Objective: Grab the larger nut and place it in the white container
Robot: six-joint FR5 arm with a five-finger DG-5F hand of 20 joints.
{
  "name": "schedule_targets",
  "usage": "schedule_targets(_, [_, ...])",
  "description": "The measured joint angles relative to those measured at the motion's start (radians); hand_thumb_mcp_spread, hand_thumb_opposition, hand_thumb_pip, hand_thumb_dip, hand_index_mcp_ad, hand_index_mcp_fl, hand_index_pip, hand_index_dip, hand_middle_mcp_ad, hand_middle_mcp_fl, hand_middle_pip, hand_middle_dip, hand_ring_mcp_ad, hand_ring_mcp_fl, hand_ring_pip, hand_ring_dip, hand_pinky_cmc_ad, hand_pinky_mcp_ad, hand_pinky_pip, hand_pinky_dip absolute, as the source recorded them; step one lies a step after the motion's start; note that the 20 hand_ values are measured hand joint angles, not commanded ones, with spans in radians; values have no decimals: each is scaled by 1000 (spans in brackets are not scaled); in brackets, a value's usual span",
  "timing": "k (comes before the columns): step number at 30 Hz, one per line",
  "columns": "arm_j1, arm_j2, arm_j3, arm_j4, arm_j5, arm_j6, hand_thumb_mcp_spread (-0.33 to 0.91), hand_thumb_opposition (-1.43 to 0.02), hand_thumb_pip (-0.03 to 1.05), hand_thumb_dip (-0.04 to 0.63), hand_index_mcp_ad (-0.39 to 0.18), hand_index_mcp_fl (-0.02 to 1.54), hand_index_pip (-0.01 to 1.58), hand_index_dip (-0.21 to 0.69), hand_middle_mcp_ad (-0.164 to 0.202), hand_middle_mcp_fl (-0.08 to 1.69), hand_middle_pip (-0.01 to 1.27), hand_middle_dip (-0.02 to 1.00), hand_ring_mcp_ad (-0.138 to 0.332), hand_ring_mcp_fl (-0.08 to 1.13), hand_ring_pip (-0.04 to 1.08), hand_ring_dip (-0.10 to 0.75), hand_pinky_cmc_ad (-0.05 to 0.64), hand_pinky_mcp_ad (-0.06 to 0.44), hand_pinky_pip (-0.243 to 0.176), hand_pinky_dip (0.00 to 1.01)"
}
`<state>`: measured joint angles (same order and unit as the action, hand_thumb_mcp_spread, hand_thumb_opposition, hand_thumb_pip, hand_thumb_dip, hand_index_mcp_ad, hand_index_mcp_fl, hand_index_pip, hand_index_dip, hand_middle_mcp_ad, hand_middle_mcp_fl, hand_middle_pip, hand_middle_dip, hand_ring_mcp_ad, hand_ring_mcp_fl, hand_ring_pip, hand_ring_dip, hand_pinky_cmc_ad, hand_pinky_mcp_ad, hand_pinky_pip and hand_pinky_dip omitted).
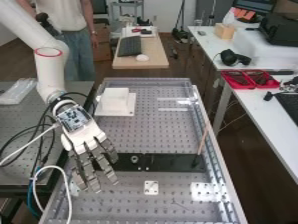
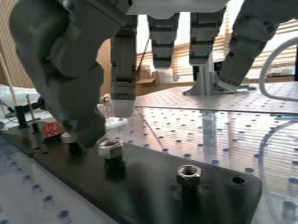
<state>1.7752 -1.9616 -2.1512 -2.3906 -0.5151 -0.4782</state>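
Perforated bench (image 1: 166, 134) separates white container (image 1: 116, 100) from black plate (image 1: 174, 163), near whose edge the robot hand (image 1: 86, 136) (released) hangs.

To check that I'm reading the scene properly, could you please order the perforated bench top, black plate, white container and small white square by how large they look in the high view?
1. Perforated bench top
2. Black plate
3. White container
4. Small white square

The arm (image 1: 50, 72) is white, the hand (image 1: 84, 137) white and dark grey, the container (image 1: 116, 96) white, the nuts (image 2: 110, 149) silver, the plate (image 1: 169, 163) black, the bench (image 1: 148, 134) grey with dotted rows, the far-right trays (image 1: 251, 86) red.
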Motion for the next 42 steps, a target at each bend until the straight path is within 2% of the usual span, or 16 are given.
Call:
schedule_targets(8, [9, -14, 2, 20, 25, -5, 340, -873, 705, 206, -119, 14, 1557, 127, 75, 3, 134, 222, 187, -2, 145, 120, 400, 326, -117, 639])
schedule_targets(14, [15, -27, 10, 9, 51, 14, 340, -876, 712, 206, -119, 14, 1555, 126, 75, 3, 134, 222, 187, -2, 145, 119, 401, 328, -117, 639])
schedule_targets(22, [17, -40, 18, -2, 54, 37, 344, -876, 712, 206, -119, 14, 1555, 126, 73, 3, 138, 222, 178, 0, 154, 119, 372, 330, -117, 639])
schedule_targets(23, [17, -41, 17, -2, 54, 40, 340, -876, 712, 206, -119, 14, 1555, 126, 75, 3, 134, 222, 178, 0, 154, 119, 365, 316, -117, 639])
schedule_targets(42, [27, -52, 6, 8, 62, 59, 358, -876, 721, 206, -119, 14, 1555, 120, 75, 3, 134, 218, 180, 2, 166, 115, 365, 311, -117, 656])
